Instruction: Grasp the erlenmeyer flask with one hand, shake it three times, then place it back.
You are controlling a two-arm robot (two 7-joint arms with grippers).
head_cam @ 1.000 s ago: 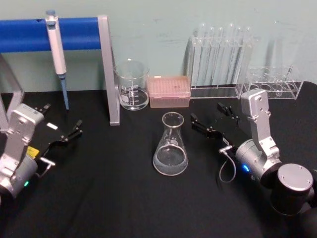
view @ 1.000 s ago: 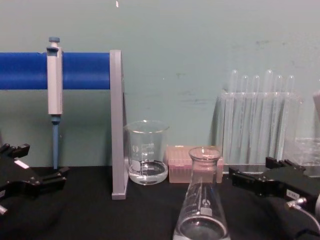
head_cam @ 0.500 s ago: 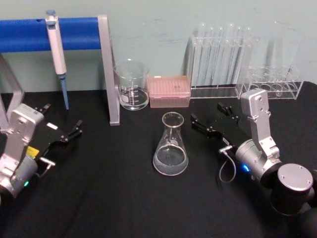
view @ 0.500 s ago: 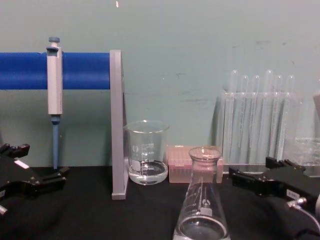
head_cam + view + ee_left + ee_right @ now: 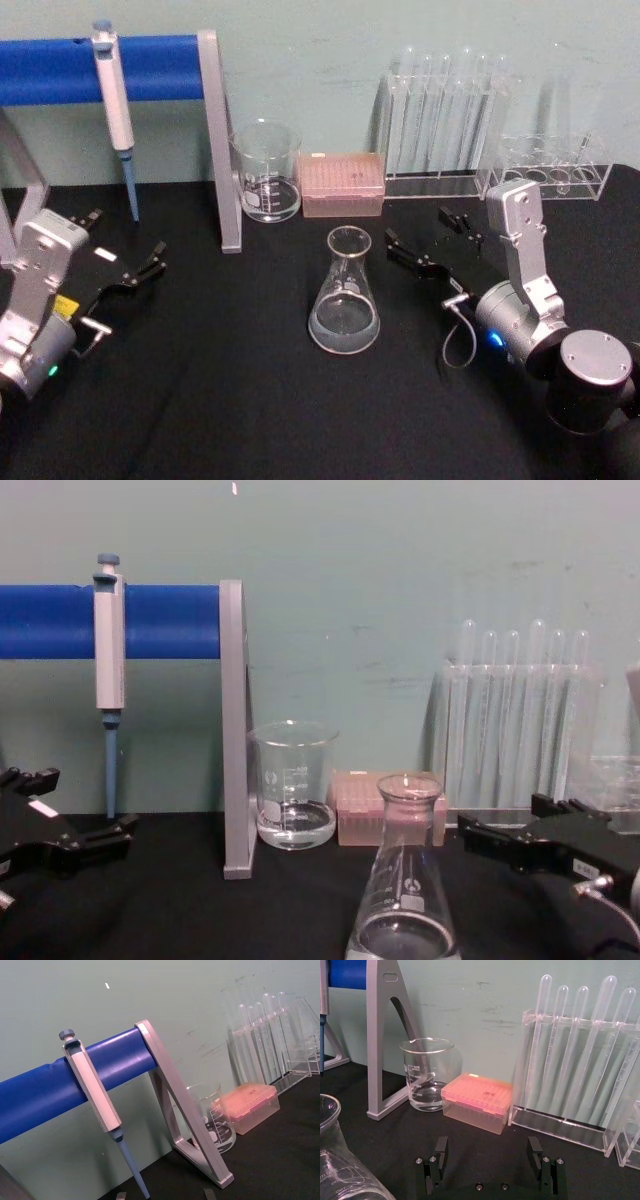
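The erlenmeyer flask (image 5: 345,292) stands upright on the black table near the middle, clear glass with a little liquid in its base; it also appears in the chest view (image 5: 403,885) and at the edge of the right wrist view (image 5: 340,1172). My right gripper (image 5: 420,232) sits just to the flask's right, open, its black fingers pointing toward the back of the table and touching nothing. The right wrist view shows the right gripper (image 5: 488,1149) with a wide gap between its fingers. My left gripper (image 5: 125,237) rests open at the far left, well away from the flask.
A glass beaker (image 5: 266,175) and a pink tip box (image 5: 342,184) stand behind the flask. Test tube racks (image 5: 445,110) line the back right. A pipette (image 5: 115,100) hangs from the blue bar, whose grey upright (image 5: 220,140) stands left of the beaker.
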